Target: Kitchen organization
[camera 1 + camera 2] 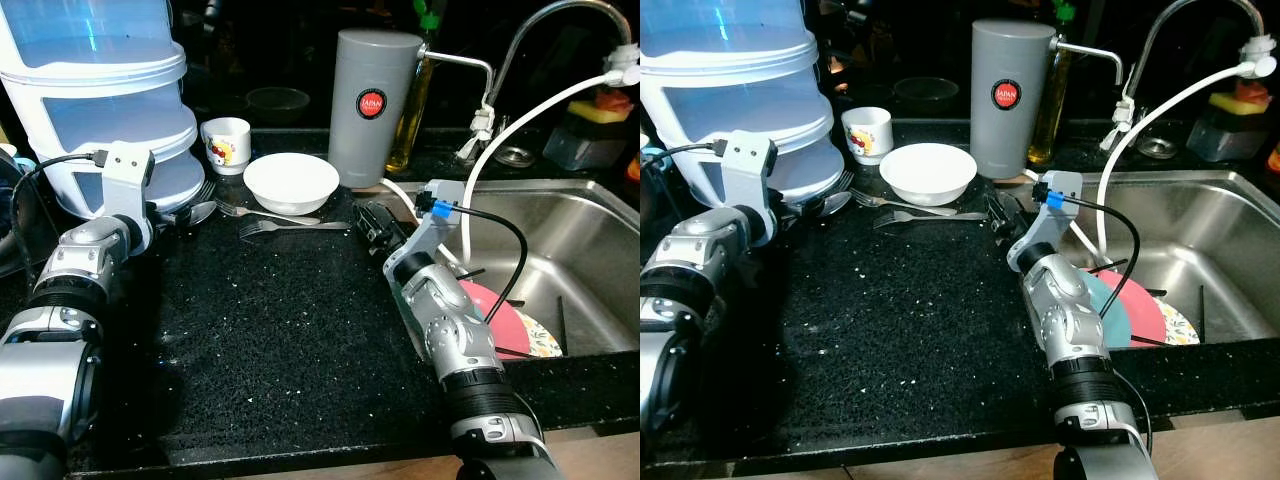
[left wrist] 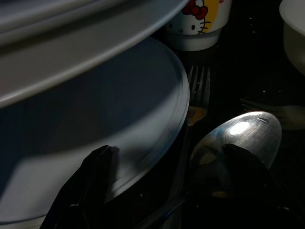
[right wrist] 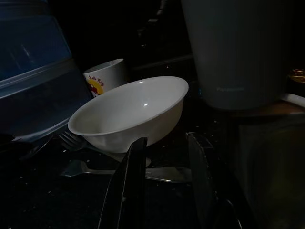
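Spoon [image 2: 238, 138] handle hidden beneath fingers [image 2: 95, 176]

Both head views look forward and down from above the near edge of the black counter [image 1: 290, 340], taking the white bowl [image 1: 291, 182] as the middle of their shared scene, with the sink [image 1: 590, 270] off to its right and the stacked white containers [image 1: 100, 100] to its left. The left wrist view sits low and very close beside the container base [image 2: 95, 119], facing past a spoon [image 2: 243, 138] toward the cartoon mug [image 2: 200, 24] behind the bowl. The right wrist view sits low on the counter, facing the bowl [image 3: 131, 114] from nearby; it is dim, so its far background is hard to judge.
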You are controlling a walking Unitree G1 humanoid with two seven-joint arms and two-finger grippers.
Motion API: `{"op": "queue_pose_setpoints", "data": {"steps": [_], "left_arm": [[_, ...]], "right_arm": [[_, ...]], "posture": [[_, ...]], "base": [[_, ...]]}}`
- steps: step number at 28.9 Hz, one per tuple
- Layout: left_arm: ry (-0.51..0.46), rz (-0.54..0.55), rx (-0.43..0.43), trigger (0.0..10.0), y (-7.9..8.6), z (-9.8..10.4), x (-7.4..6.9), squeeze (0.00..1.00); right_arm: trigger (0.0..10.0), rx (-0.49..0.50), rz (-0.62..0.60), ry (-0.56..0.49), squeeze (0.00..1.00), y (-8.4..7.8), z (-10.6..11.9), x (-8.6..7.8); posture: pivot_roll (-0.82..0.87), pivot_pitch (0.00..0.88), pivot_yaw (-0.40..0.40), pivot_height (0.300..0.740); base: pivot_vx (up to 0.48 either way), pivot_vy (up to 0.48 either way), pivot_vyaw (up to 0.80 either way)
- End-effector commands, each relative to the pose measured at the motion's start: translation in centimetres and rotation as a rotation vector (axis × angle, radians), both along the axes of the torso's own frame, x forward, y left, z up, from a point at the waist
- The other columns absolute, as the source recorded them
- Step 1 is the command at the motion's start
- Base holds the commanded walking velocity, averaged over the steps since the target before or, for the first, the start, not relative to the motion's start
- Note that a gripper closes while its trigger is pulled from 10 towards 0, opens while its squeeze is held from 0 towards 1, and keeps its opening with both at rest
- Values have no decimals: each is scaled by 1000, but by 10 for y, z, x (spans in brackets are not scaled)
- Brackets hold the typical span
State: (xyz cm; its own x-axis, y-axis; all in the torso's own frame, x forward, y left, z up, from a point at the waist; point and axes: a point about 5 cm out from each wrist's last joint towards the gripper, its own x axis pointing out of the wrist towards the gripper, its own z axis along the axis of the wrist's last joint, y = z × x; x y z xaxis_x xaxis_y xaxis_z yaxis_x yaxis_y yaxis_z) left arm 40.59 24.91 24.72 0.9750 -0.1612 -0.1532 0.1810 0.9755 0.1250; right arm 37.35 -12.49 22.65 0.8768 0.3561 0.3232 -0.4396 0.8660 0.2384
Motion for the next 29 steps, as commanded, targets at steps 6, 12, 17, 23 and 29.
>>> {"op": "queue_pose_setpoints", "data": {"steps": [6, 12, 17, 23, 29], "left_arm": [[101, -84, 29, 10000, -20, -12, 3, 0], [85, -115, 47, 10000, -26, -2, 5, 0], [75, -86, 57, 10000, -21, 2, 5, 0], [140, -145, 20, 10000, -24, 4, 2, 0], [147, -148, 14, 10000, -22, 7, 1, 0]], "right_arm": [[10000, -6, -10, 17, 0, -2, -3, -3], [10000, -4, -14, 19, 0, -3, -3, -3], [10000, -3, -18, 17, 0, -4, -2, -3], [10000, -1, -24, 19, 0, -5, -2, -4], [10000, -2, -24, 15, 0, -6, -1, -4]], "posture": [[53, 147, -11, 740], [54, 139, -9, 740], [54, 137, -9, 740], [55, 122, -8, 740], [54, 119, -6, 740]], "base": [[0, 0, 0], [0, 0, 0], [0, 0, 0], [0, 0, 0], [0, 0, 0]]}}
